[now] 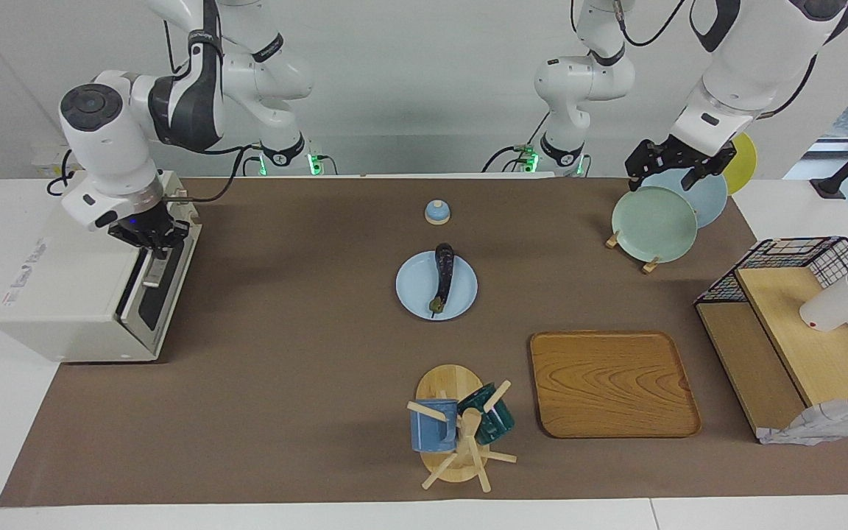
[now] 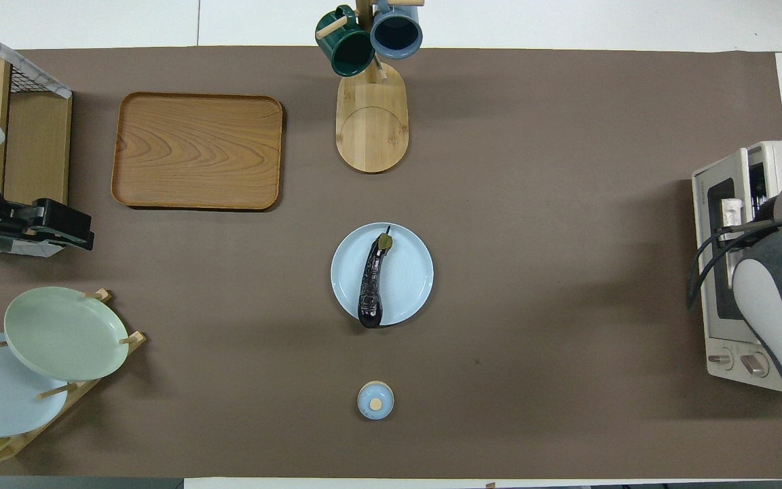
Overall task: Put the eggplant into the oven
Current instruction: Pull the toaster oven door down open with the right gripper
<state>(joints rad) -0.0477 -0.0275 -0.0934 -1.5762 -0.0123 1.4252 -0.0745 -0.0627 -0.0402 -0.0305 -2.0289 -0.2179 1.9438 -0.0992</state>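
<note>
The dark purple eggplant [image 1: 442, 274] lies on a light blue plate [image 1: 413, 291] in the middle of the table, stem end pointing away from the robots. It also shows in the overhead view [image 2: 371, 285] on the plate [image 2: 410, 272]. The cream-white oven [image 1: 63, 294] stands at the right arm's end of the table, its dark glass door up. My right gripper [image 1: 150, 237] is at the top of the oven's door, by the handle; the oven [image 2: 730, 319] is partly covered by that arm in the overhead view. My left gripper [image 1: 663, 177] is open and empty over the plate rack.
A plate rack [image 1: 652, 224] with green, blue and yellow plates stands at the left arm's end. A wooden tray [image 1: 612, 383], a mug tree [image 1: 461, 430] with two mugs, a wire-mesh shelf box [image 1: 799, 346] and a small blue lidded piece [image 1: 437, 212] are also on the table.
</note>
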